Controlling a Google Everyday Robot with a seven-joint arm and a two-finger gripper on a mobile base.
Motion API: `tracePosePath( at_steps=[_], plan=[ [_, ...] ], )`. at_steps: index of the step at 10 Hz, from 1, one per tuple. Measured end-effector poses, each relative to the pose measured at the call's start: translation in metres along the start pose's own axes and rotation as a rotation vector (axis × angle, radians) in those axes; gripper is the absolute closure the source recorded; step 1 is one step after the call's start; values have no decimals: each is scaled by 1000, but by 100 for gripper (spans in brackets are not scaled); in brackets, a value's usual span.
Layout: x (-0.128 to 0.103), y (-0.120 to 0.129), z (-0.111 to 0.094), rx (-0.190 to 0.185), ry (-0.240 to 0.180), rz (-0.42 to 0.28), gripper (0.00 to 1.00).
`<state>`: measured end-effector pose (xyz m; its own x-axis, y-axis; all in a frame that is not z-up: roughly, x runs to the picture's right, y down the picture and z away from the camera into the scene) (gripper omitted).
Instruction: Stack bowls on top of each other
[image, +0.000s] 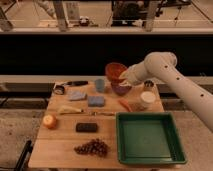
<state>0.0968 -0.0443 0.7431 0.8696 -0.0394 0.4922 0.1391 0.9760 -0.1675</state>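
Note:
The orange-red bowl (115, 71) is lifted and tilted, held at its rim by my gripper (124, 77), just above the dark purple bowl (121, 90), which sits on the wooden table (60, 145) at the back. My white arm (172, 80) reaches in from the right. The gripper is shut on the orange-red bowl's rim.
A small blue-grey cup (100, 85) stands left of the purple bowl and a white cup (147, 98) to its right. A green tray (149, 137) fills the front right. A carrot (125, 105), blue sponges (96, 101), banana, orange, black block and grapes (92, 147) lie about.

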Motion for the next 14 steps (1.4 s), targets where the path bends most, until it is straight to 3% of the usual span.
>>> tracePosePath(
  at_steps=[6, 14],
  plan=[
    [16, -2, -12, 25, 13, 38, 100],
    [31, -21, -19, 41, 62, 23, 100]
  ],
)
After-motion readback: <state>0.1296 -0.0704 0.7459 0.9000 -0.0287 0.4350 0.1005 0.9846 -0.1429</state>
